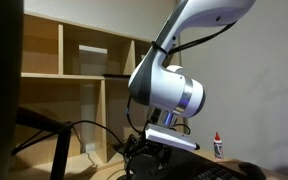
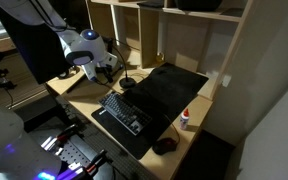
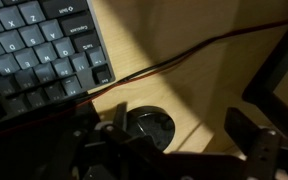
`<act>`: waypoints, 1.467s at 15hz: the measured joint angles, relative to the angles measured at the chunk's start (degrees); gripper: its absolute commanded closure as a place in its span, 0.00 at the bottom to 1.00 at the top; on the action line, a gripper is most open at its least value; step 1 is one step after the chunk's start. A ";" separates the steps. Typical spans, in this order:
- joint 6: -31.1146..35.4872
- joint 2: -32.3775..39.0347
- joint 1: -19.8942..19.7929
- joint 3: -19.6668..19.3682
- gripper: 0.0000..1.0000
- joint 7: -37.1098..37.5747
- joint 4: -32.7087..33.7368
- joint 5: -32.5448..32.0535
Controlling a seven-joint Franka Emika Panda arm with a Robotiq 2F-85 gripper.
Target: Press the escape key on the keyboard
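Keyboard (image 2: 124, 112): lay flat, mostly on a large dark mat, on the wooden desk (image 2: 87, 93) near its front edge, set out as for ordinary typing, with a mouse (image 2: 164, 146) well along toward one end. Gripper (image 2: 109, 68): hung low above the desk off the keyboard's other short end, beside it rather than over the keys; judged to be a staging pose for coming in over the corner key row. In the wrist view, gripper (image 3: 174, 150): showed its two dark fingers (image 3: 256, 135) spread wide apart, nothing between them but bare desk and the round black base of a stand. Same view took in one corner of the keyboard (image 3: 34, 50) at upper left, legends readable, so could tell the escape key from its neighbours. Thin cable (image 3: 194, 52): ran slantwise across the wood just past that corner, past the round black stand base (image 3: 149, 125) below and on along the keyboard's edge. Edges and room: open desk between gripper and keyboard edge, save for the cable and the stand base. Shelving (image 2: 174, 35) stood close behind; small bottle (image 2: 185, 118) sat at the mat's far side, well apart from any likely path.
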 measured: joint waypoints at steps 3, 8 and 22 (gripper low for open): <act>1.40 1.05 0.00 0.00 0.00 1.30 0.31 0.04; 1.02 1.36 0.00 -0.24 0.00 1.94 0.50 -0.74; -38.54 10.66 -7.10 -4.33 0.00 29.18 31.23 -32.54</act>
